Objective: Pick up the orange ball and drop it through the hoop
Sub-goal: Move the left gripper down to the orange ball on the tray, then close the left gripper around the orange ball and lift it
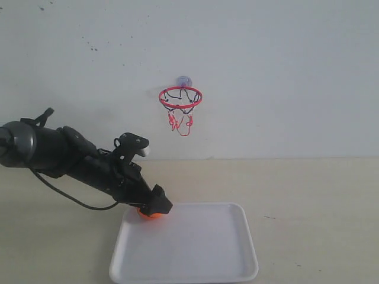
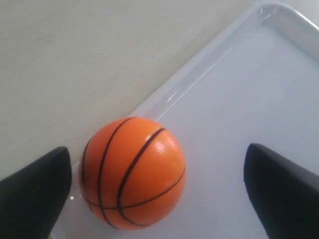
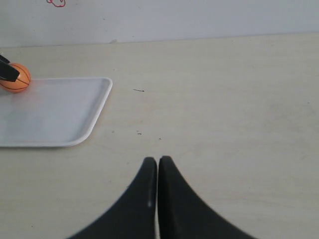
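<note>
The orange ball [image 2: 132, 172] with black seam lines lies in the far left corner of the white tray [image 1: 195, 248], against its rim. My left gripper [image 1: 155, 208] hangs low over the ball [image 1: 150, 214] and hides most of it in the exterior view. Its two black fingers [image 2: 35, 191] stand open, one close beside the ball and the other well apart from it. The hoop [image 1: 180, 97] with its red ring and loose net is fixed to the wall by a purple suction cup, above and behind the tray. My right gripper [image 3: 157, 162] is shut with nothing in it, over the bare table; from there I also see the ball [image 3: 15, 77].
The tray's raised rim [image 2: 199, 69] runs close past the ball. Beige tabletop [image 1: 314, 195] spreads to the right of the tray [image 3: 55, 109]. A white wall stands behind the table. A black cable hangs under the left arm [image 1: 53, 154].
</note>
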Robot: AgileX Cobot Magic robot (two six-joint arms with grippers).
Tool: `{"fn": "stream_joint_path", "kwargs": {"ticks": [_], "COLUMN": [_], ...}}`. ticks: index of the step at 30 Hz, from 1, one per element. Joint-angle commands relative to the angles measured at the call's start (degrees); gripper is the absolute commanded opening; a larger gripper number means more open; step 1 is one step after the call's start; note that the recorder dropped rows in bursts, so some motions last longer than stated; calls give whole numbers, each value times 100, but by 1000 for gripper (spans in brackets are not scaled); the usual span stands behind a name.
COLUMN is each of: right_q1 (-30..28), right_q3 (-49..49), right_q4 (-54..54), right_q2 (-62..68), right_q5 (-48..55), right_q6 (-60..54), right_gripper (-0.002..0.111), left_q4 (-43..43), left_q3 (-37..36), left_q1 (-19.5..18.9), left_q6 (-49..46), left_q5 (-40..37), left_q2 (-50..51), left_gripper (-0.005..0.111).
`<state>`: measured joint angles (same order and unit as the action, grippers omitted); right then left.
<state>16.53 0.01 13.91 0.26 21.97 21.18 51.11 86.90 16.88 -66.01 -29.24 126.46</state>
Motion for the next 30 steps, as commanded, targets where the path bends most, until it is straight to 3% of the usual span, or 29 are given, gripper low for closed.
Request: {"fn": "stream_joint_path", "kwargs": {"ticks": [1,6,9,12,18,26,30], "right_q1": [-2,-2,-2,-2,-2,-2,-2], "right_q3": [-1,-1,-1,-1,-1,-1,-1], "right_q4": [32,32,32,32,32,32,32], "right_q2": [-26,-26,-26,-26,-26,-26,-26], "right_q5": [-23,-23,-23,-23,-23,-23,-23], "right_q6": [-9,-9,-9,-9,-9,-9,-9], "right_gripper": [0,0,0,0,0,0,0], "left_q4": [-321,-908,-1026,-1026,-1026,-1026,-1026], "left_q3": [291,413,413,413,413,455,468], "left_q1": [39,39,39,39,39,39,26], "left_q6": [347,813,878,878,858,835,713], "left_q5": [-223,-175,-171,-69,21,-95,241], "left_q2": [206,283,283,283,283,88,-227], "left_gripper": [87,82,70,52,5,4,4]}}
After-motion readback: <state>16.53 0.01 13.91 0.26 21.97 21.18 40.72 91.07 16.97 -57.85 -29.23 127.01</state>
